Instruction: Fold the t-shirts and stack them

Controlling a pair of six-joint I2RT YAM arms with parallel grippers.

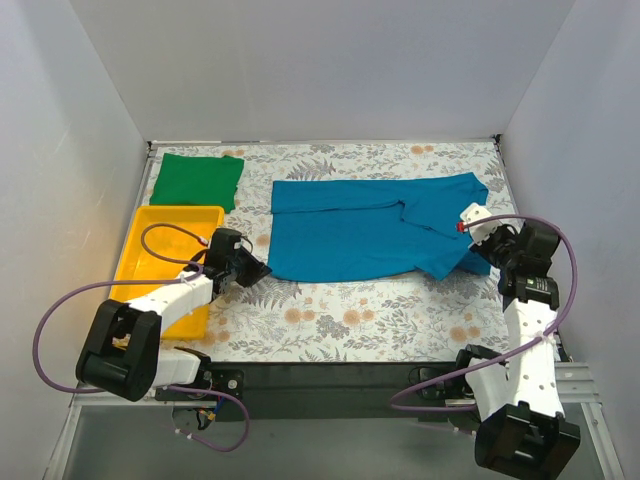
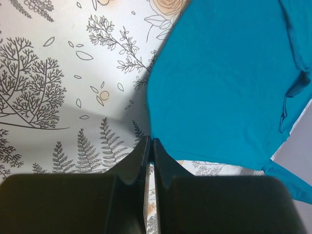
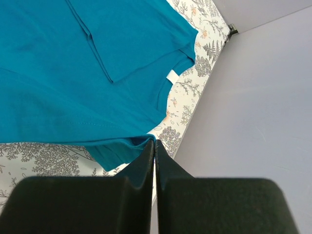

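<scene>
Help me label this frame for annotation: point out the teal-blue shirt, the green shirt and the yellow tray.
teal-blue shirt (image 1: 350, 230): top external view, middle of its body.
green shirt (image 1: 197, 180): top external view, centre of the folded rectangle.
yellow tray (image 1: 180, 210): top external view, its far rim.

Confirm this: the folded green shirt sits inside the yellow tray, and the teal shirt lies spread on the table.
Not quite: the folded green shirt sits on the table beyond the yellow tray, not inside it, as the top external view shows. The teal shirt does lie spread on the table.
</scene>
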